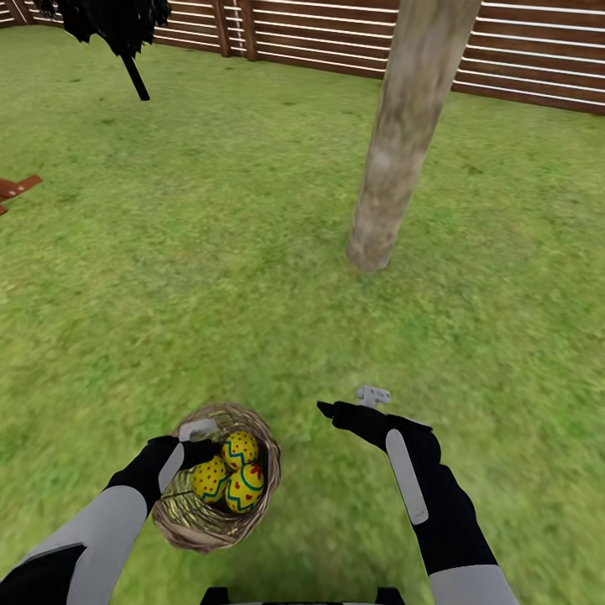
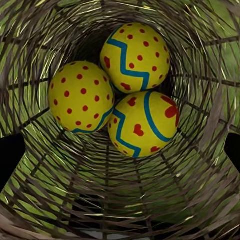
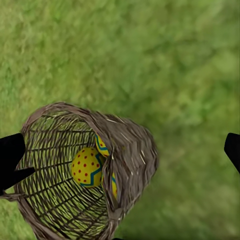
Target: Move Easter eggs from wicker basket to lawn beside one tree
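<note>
The wicker basket (image 1: 189, 512) is tilted low in the head view, its mouth turned up toward me. Three yellow Easter eggs (image 1: 228, 472) with blue zigzags and red dots lie together inside it. My left gripper (image 1: 198, 431) is at the basket's left side. In the left wrist view the eggs (image 2: 135, 57) sit deep in the basket (image 2: 120, 195), and my dark fingertips (image 2: 10, 160) stand wide apart in front of the weave. My right gripper (image 1: 349, 402) is open over grass, to the right of the basket (image 3: 135, 150). Its fingertips (image 3: 12, 160) hold nothing. The pale tree (image 1: 395, 160) rises ahead on the lawn (image 1: 210, 277).
A brown slat fence (image 1: 353, 34) closes the far side of the garden. At the top left stands a dark-leaved tree (image 1: 126, 34) with a thin trunk. A red-brown wooden piece (image 1: 17, 189) pokes in at the left edge. Open grass lies around the pale trunk's foot (image 1: 368, 252).
</note>
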